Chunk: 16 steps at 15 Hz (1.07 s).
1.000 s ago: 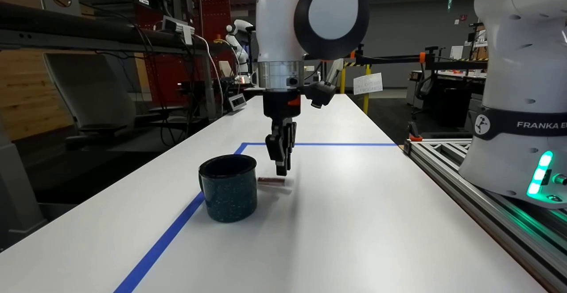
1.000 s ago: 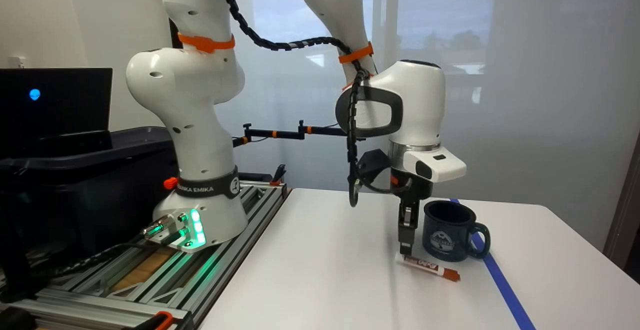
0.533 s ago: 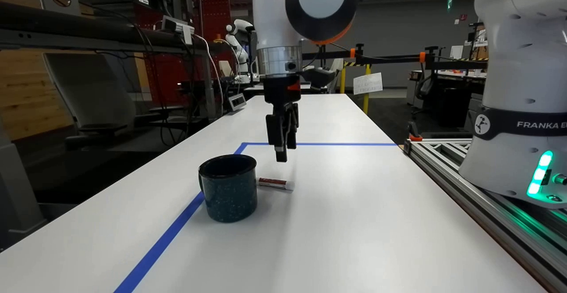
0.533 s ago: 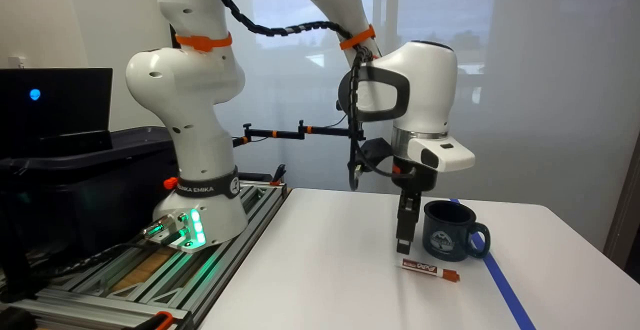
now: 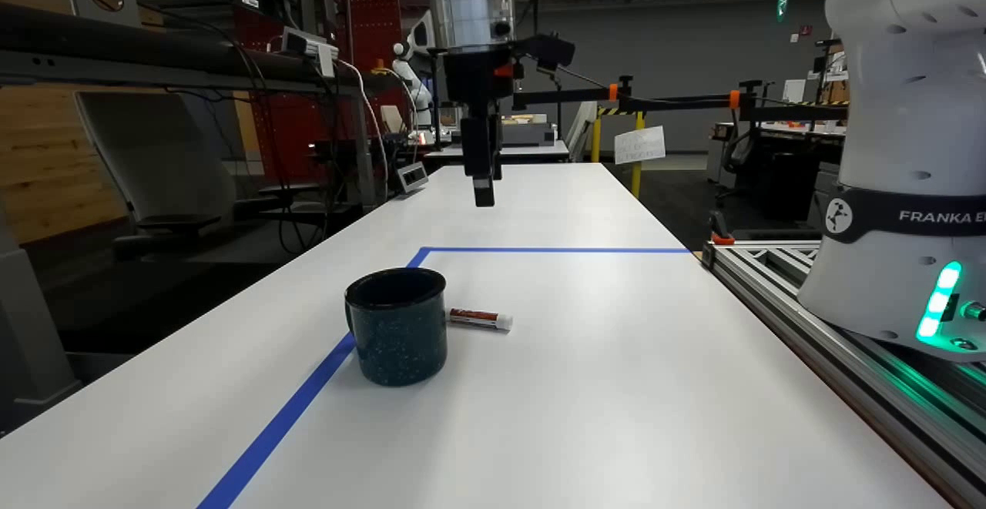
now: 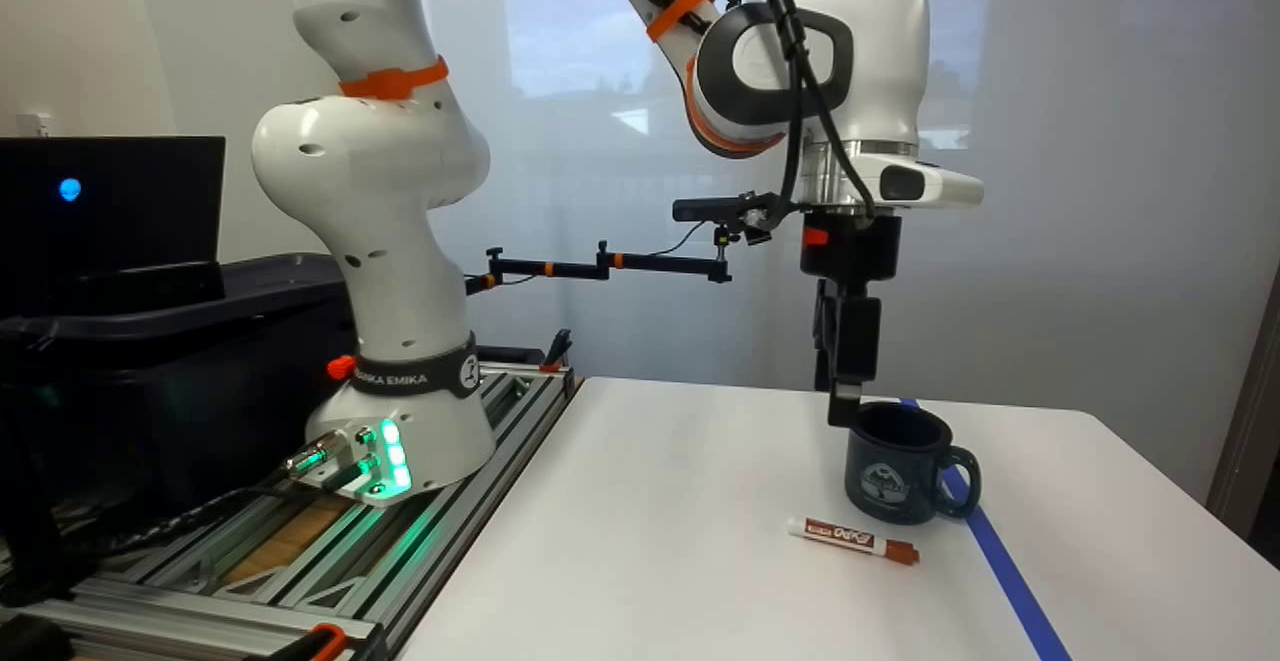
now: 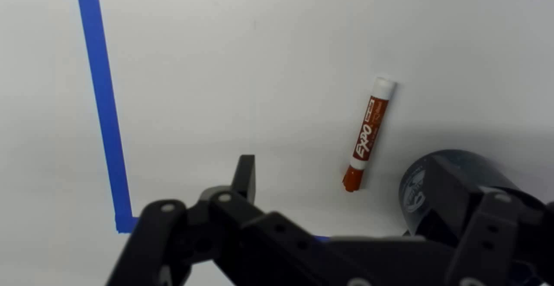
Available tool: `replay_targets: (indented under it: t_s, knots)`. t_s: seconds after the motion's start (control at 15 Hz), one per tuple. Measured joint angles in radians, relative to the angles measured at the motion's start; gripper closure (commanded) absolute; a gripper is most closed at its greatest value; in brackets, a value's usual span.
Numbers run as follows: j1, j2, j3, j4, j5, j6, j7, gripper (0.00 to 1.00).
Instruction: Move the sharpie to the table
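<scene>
One sharpie (image 7: pixel 368 133), unmoved beside the cup (image 6: pixel 897 476), lies between the long edges of the table (image 5: pixel 655 386); one gripper (image 6: pixel 836 399), jaws apart, hangs higher than before.

The marker (image 7: pixel 368 133) bears white EXPO lettering, the band (image 5: pixel 913 215) on the robot base (image 5: pixel 878 286) reads FRANKA EMIKA, partly visible in both exterior views, and writing on the mug (image 6: pixel 900 466) and the hanging sheet (image 5: pixel 639 145) is illegible.
</scene>
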Motion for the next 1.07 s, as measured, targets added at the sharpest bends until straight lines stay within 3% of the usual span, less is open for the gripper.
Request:
replay_targets:
  t_s: [1.07]
  knots:
    - [0.000, -0.014, 0.013, 0.009, -0.002, 0.006, -0.048, 0.00]
